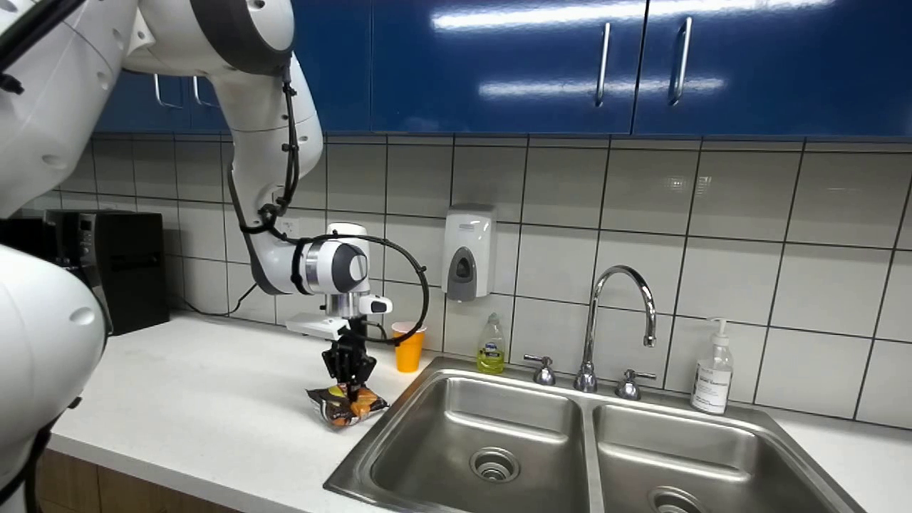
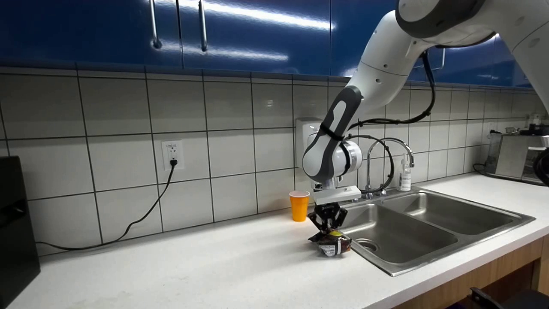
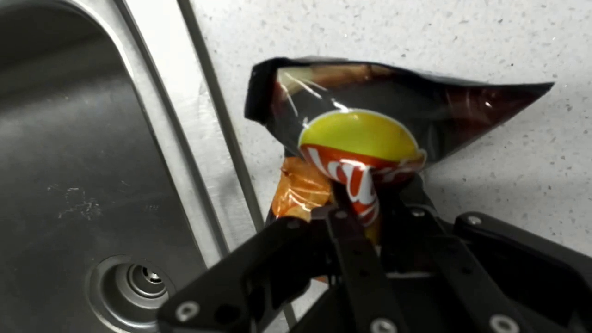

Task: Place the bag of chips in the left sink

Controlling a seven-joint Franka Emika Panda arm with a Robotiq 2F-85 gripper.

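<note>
The bag of chips is dark with a yellow and red logo and an orange patch. It shows in both exterior views (image 1: 335,412) (image 2: 330,248) and in the wrist view (image 3: 370,132). My gripper (image 1: 353,390) is above the bag, with its fingers pinching a fold of the bag in the wrist view (image 3: 367,208). The bag is over the white counter, beside the sink's left edge; I cannot tell whether it still touches the counter. The fingertips are partly hidden by the bag. The left sink (image 1: 427,456) is a steel basin with a round drain, right beside the bag.
An orange cup (image 1: 408,349) stands behind the gripper near the wall. A green soap bottle (image 1: 491,345), a tall faucet (image 1: 591,320) and a pump bottle (image 1: 712,374) stand along the sink's back. The right basin (image 1: 670,442) lies past a divider. A black machine (image 1: 128,271) stands on the counter.
</note>
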